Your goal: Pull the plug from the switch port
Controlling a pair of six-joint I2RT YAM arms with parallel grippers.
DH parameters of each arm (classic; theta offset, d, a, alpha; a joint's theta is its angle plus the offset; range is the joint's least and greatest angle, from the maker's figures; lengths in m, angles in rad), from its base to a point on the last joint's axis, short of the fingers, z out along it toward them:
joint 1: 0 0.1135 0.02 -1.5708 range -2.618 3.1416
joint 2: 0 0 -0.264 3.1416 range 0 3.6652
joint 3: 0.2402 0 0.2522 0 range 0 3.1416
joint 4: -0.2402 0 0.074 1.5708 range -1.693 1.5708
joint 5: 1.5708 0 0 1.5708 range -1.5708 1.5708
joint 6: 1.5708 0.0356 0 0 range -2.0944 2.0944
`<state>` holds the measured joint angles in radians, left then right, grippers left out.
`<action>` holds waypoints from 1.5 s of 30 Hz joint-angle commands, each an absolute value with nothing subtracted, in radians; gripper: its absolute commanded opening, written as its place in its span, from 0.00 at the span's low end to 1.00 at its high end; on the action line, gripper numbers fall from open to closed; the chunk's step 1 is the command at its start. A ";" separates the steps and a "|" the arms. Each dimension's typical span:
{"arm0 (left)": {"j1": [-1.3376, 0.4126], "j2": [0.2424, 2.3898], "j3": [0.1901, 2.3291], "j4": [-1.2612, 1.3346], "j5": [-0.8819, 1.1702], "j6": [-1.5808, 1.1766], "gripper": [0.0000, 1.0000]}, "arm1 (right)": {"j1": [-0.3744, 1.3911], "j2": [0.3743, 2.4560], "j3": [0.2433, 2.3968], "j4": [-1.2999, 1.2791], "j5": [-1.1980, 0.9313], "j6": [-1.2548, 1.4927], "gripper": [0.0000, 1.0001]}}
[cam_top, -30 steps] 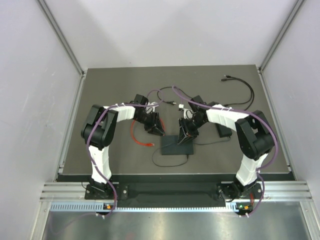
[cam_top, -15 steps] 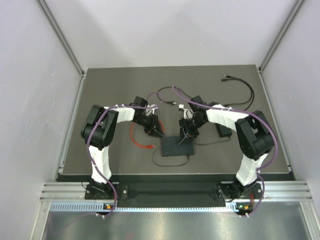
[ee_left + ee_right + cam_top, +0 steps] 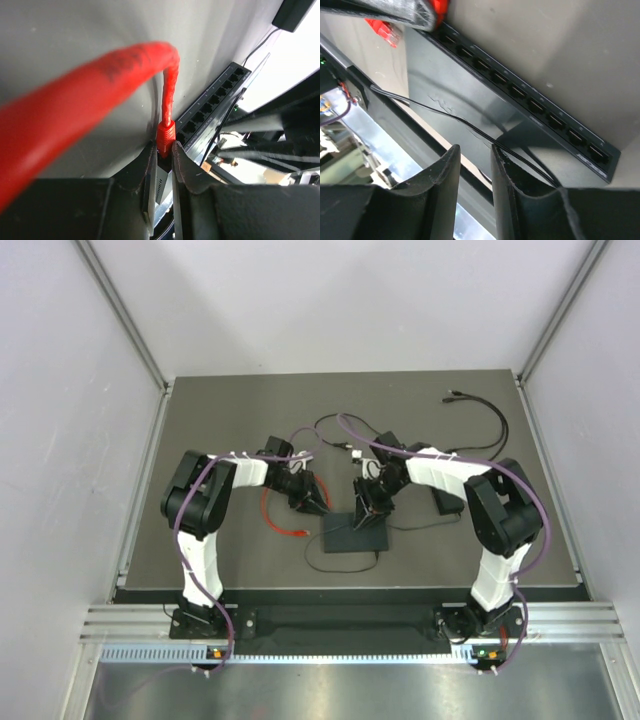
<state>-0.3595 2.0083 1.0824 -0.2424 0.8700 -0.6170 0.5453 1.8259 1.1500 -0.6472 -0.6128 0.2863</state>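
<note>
Looked down on a dark grey table (image 3: pixel 200 420) boxed in by pale walls. Nearest the arm bases, saw a thin black wire (image 3: pixel 340 562) looping on the surface just in front of the switch (image 3: pixel 355 532). Found the switch lying flat near the table's middle, its row of sockets along the far long edge. Saw that wire also crossing the switch's top in the right wrist view.

Found the right gripper (image 3: pixel 366 514) down at the far edge of the switch, jaws a narrow gap apart and clamping nothing. Found the left gripper (image 3: pixel 321 507) at the switch's far left corner, jaws closed on the red plug (image 3: pixel 165 137), fingers (image 3: pixel 145 165) pressed to either side of it. Took the plug to be seated in the leftmost socket, though could not see the joint itself behind the fingertips.

Traced the red cable (image 3: pixel 265 502) arching up from the plug and curving left over the table to a loose red connector (image 3: pixel 298 531) just left of the switch.

Farther right, noted a black adapter brick (image 3: pixel 443 504) beside the right arm. At the far right, saw a black cord (image 3: pixel 480 410) curving well apart from everything else.
</note>
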 commanded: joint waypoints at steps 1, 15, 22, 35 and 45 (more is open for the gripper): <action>-0.365 1.994 1.046 -0.229 0.724 -0.635 0.00 | 0.592 1.833 1.252 -0.646 -0.577 0.258 0.31; -0.413 1.944 0.977 -0.128 0.552 -0.816 0.00 | 0.621 1.953 1.292 -0.535 -0.546 0.345 0.30; -0.411 1.876 0.950 -0.115 0.419 -0.850 0.00 | 0.630 1.944 1.226 -0.519 -0.519 0.336 0.29; -0.365 1.876 0.853 0.209 0.597 -0.839 0.00 | 0.629 1.951 1.115 -0.488 -0.512 0.310 0.29; -0.365 1.801 1.055 -0.121 0.509 -0.677 0.00 | 0.624 1.907 1.157 -0.537 -0.532 0.299 0.29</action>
